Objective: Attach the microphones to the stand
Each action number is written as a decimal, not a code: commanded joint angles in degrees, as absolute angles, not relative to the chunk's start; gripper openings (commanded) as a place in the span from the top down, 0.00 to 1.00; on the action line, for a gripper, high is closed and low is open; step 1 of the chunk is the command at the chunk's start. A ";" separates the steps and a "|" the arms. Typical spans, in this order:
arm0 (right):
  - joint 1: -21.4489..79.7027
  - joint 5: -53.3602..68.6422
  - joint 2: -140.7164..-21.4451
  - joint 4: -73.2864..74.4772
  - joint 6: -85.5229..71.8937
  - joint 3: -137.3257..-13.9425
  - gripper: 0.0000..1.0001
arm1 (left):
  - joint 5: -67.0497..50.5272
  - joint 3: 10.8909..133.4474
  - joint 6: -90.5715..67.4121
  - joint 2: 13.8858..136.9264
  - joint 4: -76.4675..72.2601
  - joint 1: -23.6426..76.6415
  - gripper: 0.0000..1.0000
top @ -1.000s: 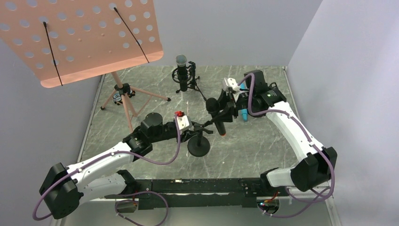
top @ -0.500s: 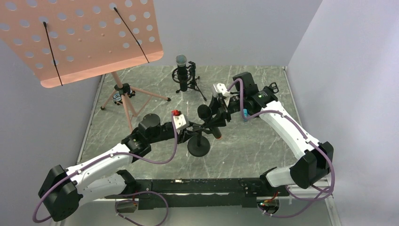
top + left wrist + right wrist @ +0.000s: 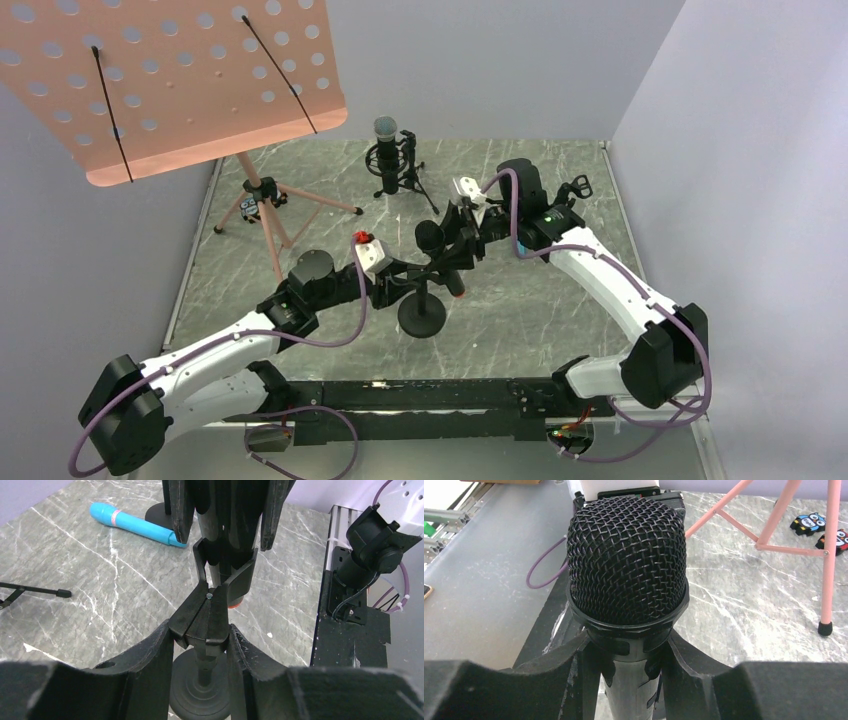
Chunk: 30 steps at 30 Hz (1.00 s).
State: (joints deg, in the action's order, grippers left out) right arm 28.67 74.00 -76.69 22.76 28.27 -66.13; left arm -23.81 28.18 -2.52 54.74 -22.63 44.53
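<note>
The all-black microphone [image 3: 436, 252] with an orange end [image 3: 458, 293] is held tilted over the black stand [image 3: 422, 314], with my right gripper [image 3: 462, 243] shut on its body. In the right wrist view its mesh head [image 3: 626, 560] rises above the gripper [image 3: 626, 652]. My left gripper [image 3: 202, 630] is shut on the stand's clip [image 3: 206, 615], and the microphone's lower body [image 3: 222, 555] sits between the clip's prongs. The blue microphone [image 3: 135, 524] lies on the table. The silver-headed microphone [image 3: 386, 145] stands in a small tripod stand at the back.
A pink music stand [image 3: 170, 80] on tripod legs [image 3: 270, 212] fills the back left. The small tripod's legs [image 3: 420, 190] spread just behind the right gripper. The black rail [image 3: 420, 395] runs along the near edge.
My right arm has carried the black microphone left and down to the stand's clip. My left gripper has turned slightly while staying shut on the clip.
</note>
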 commanded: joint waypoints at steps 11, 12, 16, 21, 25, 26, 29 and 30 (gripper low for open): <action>27.73 71.59 -71.50 -30.73 -12.51 -50.21 0.94 | -19.51 22.42 -14.87 49.93 -34.43 44.73 0.86; 27.28 71.24 -71.46 -37.02 -16.79 -48.00 0.94 | -19.29 22.04 -15.34 49.66 -34.97 44.75 0.86; 27.04 69.79 -71.72 -49.99 -23.71 -42.72 0.93 | -19.46 21.90 -15.99 49.78 -35.36 45.23 0.86; 27.53 68.74 -72.16 -54.49 -25.40 -41.57 0.93 | -19.93 22.56 -15.95 50.83 -35.30 45.51 0.87; 28.48 68.02 -72.93 -55.21 -25.36 -42.54 0.93 | -20.63 23.69 -15.65 51.79 -34.55 45.66 0.87; 28.78 67.64 -73.32 -55.54 -25.46 -42.66 0.93 | -20.74 23.80 -15.64 51.91 -34.53 45.70 0.87; 29.94 66.87 -74.55 -56.02 -25.53 -42.32 0.93 | -20.83 23.78 -15.87 52.18 -35.01 45.69 0.87; 30.42 66.53 -74.83 -55.95 -25.22 -41.97 0.93 | -20.91 23.67 -15.95 52.20 -35.25 45.66 0.87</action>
State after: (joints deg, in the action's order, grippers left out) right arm 28.51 68.69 -74.08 -49.39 -23.86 -41.12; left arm -19.66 21.82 -13.47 51.72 -32.10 45.28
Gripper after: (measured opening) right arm 0.452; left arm 0.406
